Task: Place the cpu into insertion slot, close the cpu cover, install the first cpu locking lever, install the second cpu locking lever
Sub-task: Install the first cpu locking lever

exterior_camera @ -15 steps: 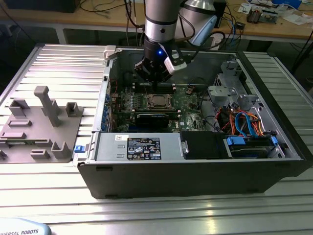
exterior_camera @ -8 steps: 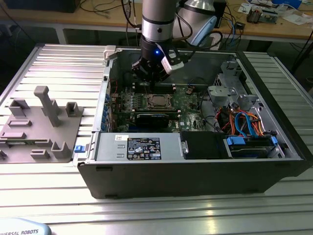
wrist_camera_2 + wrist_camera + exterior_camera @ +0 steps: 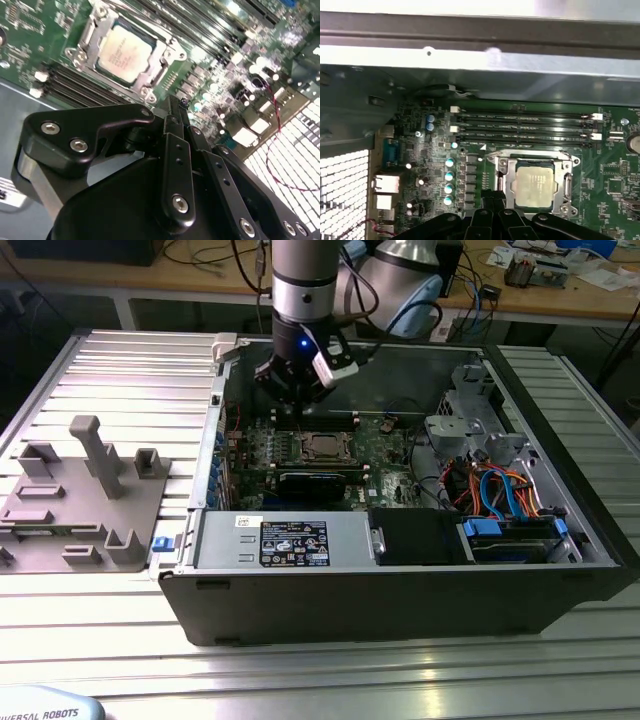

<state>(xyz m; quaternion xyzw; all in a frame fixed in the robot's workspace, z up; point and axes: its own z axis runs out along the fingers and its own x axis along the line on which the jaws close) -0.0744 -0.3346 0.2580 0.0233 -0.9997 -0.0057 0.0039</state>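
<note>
My tool (image 3: 297,390) hangs inside the open computer case (image 3: 400,590), above the green motherboard (image 3: 615,185) near the case's far wall; its fingers look pressed together with nothing between them. The cpu (image 3: 124,54), a flat square with a dull silvery top, already sits in its socket, and the cpu cover (image 3: 568,186), a thin bright metal frame, lies closed around it. I judge the risk to be my hard black tip scraping the fragile board or the long memory slots (image 3: 525,127) just beside the socket
</note>
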